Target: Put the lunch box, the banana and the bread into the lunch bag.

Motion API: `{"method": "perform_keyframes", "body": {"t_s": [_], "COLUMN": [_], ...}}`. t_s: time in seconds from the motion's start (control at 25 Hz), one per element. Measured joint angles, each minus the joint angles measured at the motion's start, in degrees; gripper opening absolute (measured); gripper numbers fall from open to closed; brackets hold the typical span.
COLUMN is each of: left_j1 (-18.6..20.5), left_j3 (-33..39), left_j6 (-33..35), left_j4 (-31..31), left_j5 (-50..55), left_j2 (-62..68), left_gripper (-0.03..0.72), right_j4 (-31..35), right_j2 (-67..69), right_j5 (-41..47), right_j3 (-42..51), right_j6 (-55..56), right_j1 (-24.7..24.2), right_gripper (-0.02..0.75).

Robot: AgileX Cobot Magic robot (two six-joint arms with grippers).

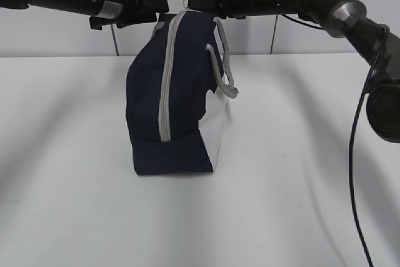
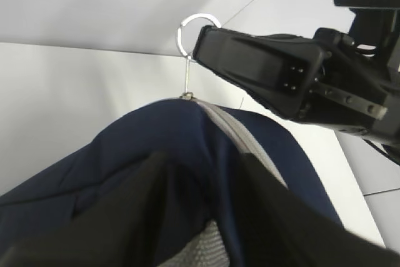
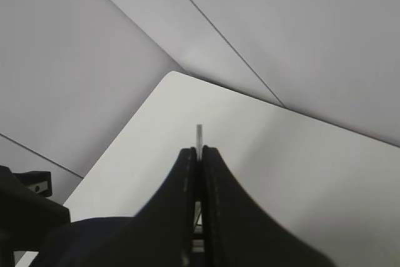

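The right gripper (image 1: 190,1) is clamped flat on the metal ring pull (image 2: 195,31) at the top of the lunch bag (image 1: 178,98), which stands upright mid-table, so the zipper (image 1: 167,79) runs from that pinch point down the bag's near face. The left gripper (image 1: 156,10) sits against the bag's top corner on the opposite side; its fingers (image 2: 125,217) straddle the navy fabric, but whether they pinch it cannot be told. Judged from this, the closed bag stands below and between both hands, the right nearer the pull.
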Motion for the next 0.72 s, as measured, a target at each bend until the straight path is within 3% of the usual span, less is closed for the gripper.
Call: {"method": "perform_keyframes", "body": {"t_s": [0.72], "left_j1": [-2.0], "left_j3": [-1.3], "left_j6": [-1.4], "left_j4": [2.8], "left_j5": [-1.0], "left_j2": [1.0], "left_gripper": [0.242], "right_j4": [0.0], "right_j2": [0.0], "right_j5": [0.0], "right_j3": [0.0], "right_j6": [0.0], "right_j1": [0.0], "right_gripper": [-0.016]}}
